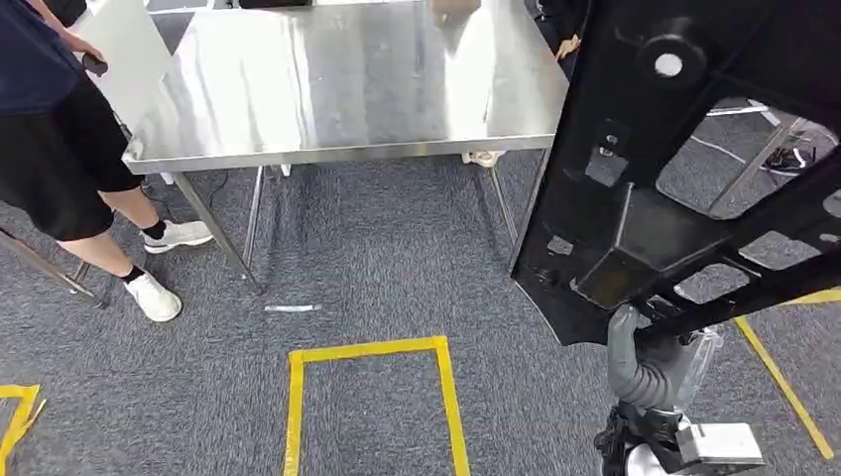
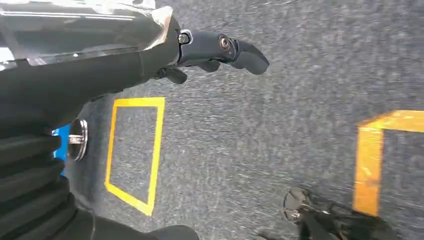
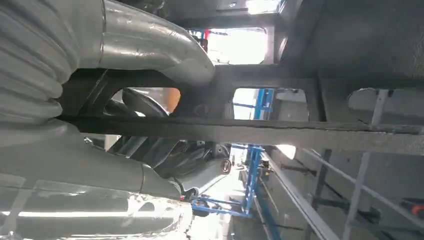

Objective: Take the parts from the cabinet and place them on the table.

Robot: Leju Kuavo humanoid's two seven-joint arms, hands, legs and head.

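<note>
One large black moulded plastic panel [image 1: 684, 169], pierced with several cut-outs and ribbed on its inner face, stands raised on the right of the head view, tilted and held up off the floor. The right hand [image 1: 650, 362] grips it from below at its lower edge; in the right wrist view the thick grey thumb [image 3: 150, 45] curls over one of the panel's dark bars [image 3: 250, 131] while the darker fingers [image 3: 165, 145] close in beneath it, so the hand is wrapped around the part. The panel's upper portion overlaps the near right corner of the one stainless steel counter [image 1: 347, 89] in the head view, but it hangs in front of the counter and does not rest on it.

The left hand [image 2: 210, 55] hangs above the grey carpet floor [image 2: 260, 150], its dark fingers [image 2: 247, 55] loosely extended with nothing in them.

On the carpet lie yellow tape markings: one open rectangle [image 1: 372, 392] in front of the counter, one corner piece [image 1: 18, 412] at the far left, and one diagonal strip [image 1: 779, 382] at the right. One short white strip [image 1: 292, 308] lies near the counter's front leg.

One person in dark clothes and two white shoes [image 1: 164, 268] stands at the counter's left end; a second person's hand [image 1: 568, 45] shows beyond the far right edge.
</note>
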